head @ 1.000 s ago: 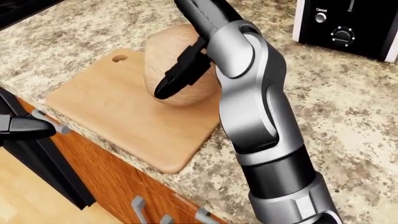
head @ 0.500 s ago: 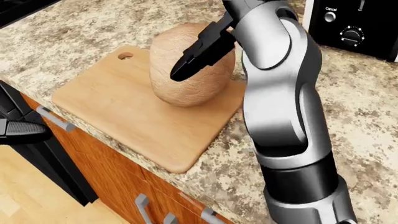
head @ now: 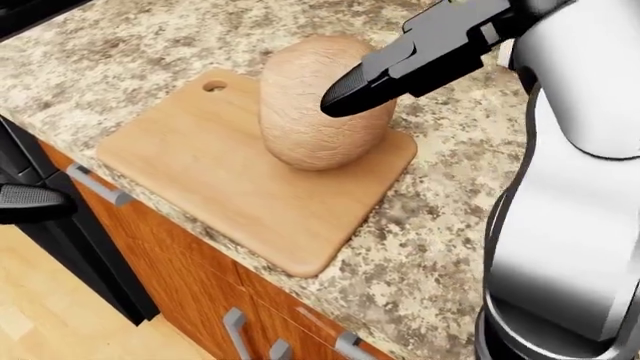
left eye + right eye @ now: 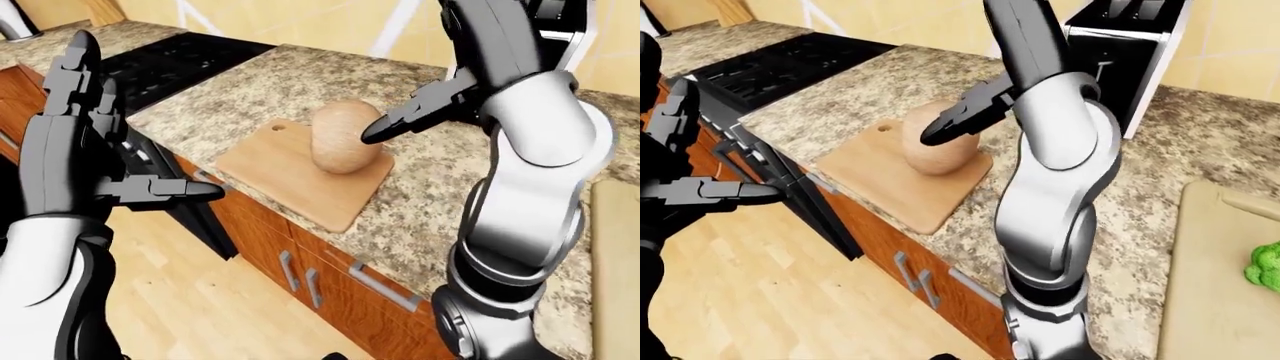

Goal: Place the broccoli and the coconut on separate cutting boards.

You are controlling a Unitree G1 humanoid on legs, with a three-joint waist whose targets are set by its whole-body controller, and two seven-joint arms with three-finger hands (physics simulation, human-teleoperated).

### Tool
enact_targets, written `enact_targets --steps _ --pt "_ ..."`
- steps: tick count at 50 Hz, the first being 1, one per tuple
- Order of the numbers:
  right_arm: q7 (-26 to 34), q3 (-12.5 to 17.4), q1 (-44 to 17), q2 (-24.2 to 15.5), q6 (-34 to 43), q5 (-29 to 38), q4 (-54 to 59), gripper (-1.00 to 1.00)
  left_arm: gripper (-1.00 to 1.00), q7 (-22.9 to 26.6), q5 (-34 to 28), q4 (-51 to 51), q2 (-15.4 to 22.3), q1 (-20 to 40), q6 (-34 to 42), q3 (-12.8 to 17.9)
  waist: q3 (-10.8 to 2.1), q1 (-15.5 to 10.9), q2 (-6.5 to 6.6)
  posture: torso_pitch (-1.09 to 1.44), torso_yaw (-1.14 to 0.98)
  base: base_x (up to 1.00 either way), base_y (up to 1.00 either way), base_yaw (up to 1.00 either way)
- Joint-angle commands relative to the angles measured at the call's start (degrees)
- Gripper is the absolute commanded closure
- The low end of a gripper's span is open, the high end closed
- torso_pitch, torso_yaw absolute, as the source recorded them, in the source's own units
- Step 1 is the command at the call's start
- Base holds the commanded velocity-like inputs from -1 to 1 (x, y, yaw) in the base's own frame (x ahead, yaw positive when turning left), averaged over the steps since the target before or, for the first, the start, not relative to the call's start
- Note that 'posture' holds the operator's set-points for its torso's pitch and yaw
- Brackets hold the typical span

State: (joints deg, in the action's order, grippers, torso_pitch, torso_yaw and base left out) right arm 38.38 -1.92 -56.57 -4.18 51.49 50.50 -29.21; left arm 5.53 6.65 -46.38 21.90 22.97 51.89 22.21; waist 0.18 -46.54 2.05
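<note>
The brown coconut [image 3: 305, 120] stands on a wooden cutting board [image 3: 200, 165] near the counter's edge. My right hand [image 3: 350, 94] is open, its black fingers stretched out just above and to the right of the coconut, not closed round it. My left hand [image 4: 120, 150] is open and empty at the left, over the floor. The green broccoli [image 4: 1267, 264] lies on a second, pale cutting board [image 4: 1205, 300] at the far right of the right-eye view.
A black toaster [image 4: 1130, 52] stands on the granite counter [image 3: 450, 247] behind my right arm. A black stove [image 4: 790, 64] adjoins the counter on the left. Wooden cabinet doors with handles [image 4: 310, 277] lie below the counter edge.
My right hand has lifted up and to the right, off the coconut's side. The coconut stays on the board. The view has shifted slightly.
</note>
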Motion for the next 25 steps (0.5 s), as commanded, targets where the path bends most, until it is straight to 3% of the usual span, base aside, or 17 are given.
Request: enact_targets --steps 1,15,25 --pt "1.0 0.0 -0.4 -0.8 1.1 1.2 -2.1 -1.00 -1.00 -0.3 -0.4 -1.2 0.9 1.1 -1.4 1.0 -0.69 0.1 0.53 0.00 0.82 0.00 0.00 0.00" --pt "7.2 -1.0 -4.4 -0.2 10.1 6.8 -8.6 -1.00 -1.00 -0.2 -0.2 -1.6 0.8 0.3 -1.6 1.6 -0.23 0.3 0.76 0.00 0.82 0.00 0.00 0.00" --pt "13.5 -1.4 -11.7 -0.4 13.7 12.4 -8.4 -1.00 -1.00 -0.4 -0.2 -1.2 0.9 0.5 -1.8 1.4 -0.40 0.3 0.98 0.00 0.82 0.00 0.00 0.00"
